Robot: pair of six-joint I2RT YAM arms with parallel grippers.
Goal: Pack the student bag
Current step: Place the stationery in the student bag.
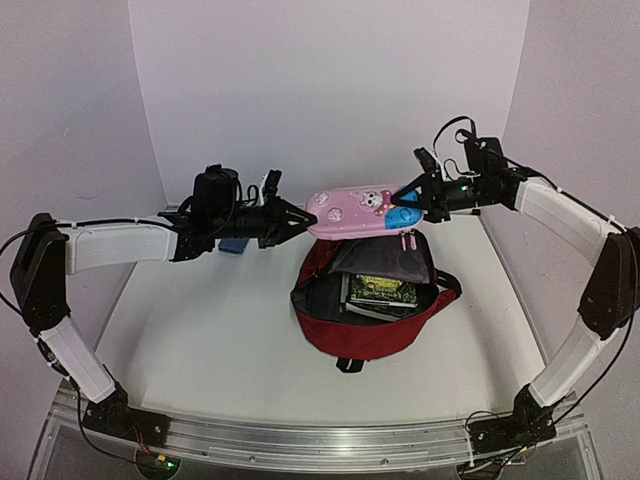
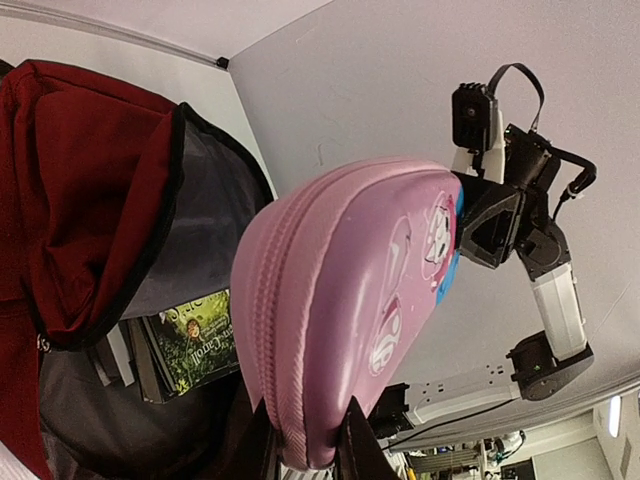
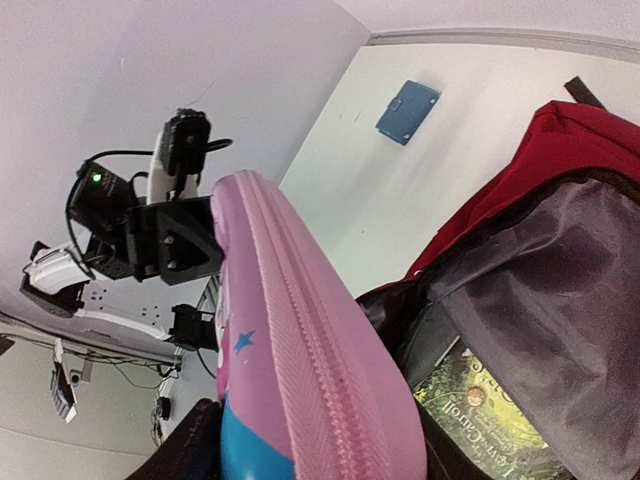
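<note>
While the left claw (image 1: 304, 222) pinches the pencil case (image 1: 355, 212) and the right claw (image 1: 399, 198) encloses its other end, grip unclear, the bag (image 1: 350, 335) lies open just below.

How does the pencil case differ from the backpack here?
The pencil case is pink and glossy; the backpack is dark red soft fabric. The pencil case is in the air between the left gripper and right gripper; the backpack lies on the table. The pencil case is zipped shut; the backpack gapes open, a book inside.

White walls (image 1: 330, 90) — white table (image 1: 200, 340), metal rail (image 1: 320, 432).
</note>
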